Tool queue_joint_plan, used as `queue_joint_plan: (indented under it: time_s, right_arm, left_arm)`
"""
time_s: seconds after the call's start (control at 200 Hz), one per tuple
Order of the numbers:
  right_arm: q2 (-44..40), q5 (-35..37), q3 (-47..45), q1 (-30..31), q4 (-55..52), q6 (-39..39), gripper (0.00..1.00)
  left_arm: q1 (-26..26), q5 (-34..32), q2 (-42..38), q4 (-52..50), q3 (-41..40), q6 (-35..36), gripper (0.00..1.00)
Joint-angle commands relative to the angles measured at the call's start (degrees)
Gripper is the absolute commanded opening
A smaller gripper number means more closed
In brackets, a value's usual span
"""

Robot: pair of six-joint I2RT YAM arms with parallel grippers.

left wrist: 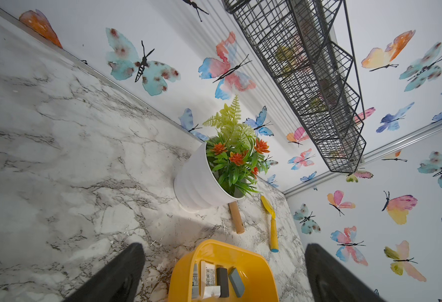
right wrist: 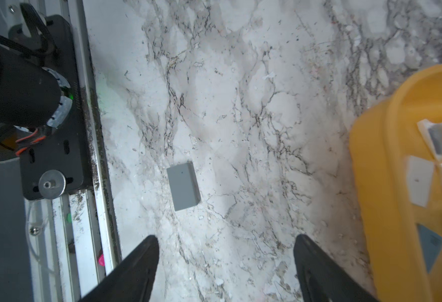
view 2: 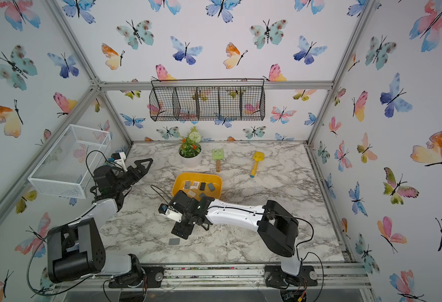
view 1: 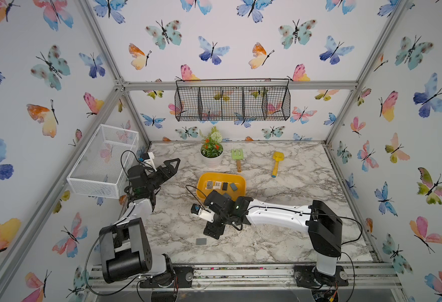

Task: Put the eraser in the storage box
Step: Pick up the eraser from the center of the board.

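- My right gripper (right wrist: 225, 236) hangs over the marble table (view 1: 280, 230), fingers spread wide with nothing between them.
- The grey eraser (right wrist: 183, 186) lies flat on the table ahead of those fingers, not touching them. In both top views it sits near the front rail (view 1: 201, 241), well apart from the box.
- The storage box (view 1: 222, 174), the yellow tub, stands mid-table behind my right wrist, which covers its near edge.
- Several small flat erasers (view 1: 225, 186) lie side by side on the tub's floor: black, blue-grey and wrapped ones.
- My left gripper (view 1: 173, 164) is raised at the left side, pointing toward the tub, fingers spread and empty.
- A potted plant (view 1: 211, 151), a green rake (view 1: 238, 157) and a yellow shovel (view 1: 276, 162) sit along the back.
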Motion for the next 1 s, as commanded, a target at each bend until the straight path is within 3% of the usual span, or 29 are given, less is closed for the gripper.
queue_joint_plan:
  time_s: [0.0, 0.796, 0.996]
  right_arm:
    - [2.7, 1.3, -0.6, 1.9, 2.3, 0.5, 0.85]
    - [11.5, 1.8, 2.1, 3.9, 2.1, -2.2, 0.81]
    - [13.5, 1.3, 3.9, 4.3, 1.1, -2.5, 0.73]
  left_arm:
    - [0.6, 0.1, -0.7, -0.9, 1.0, 0.3, 0.98]
    - [2.3, 0.5, -2.7, -0.9, 0.1, 0.1, 0.98]
    - [2.4, 0.5, -2.7, -0.9, 0.0, 0.2, 0.98]
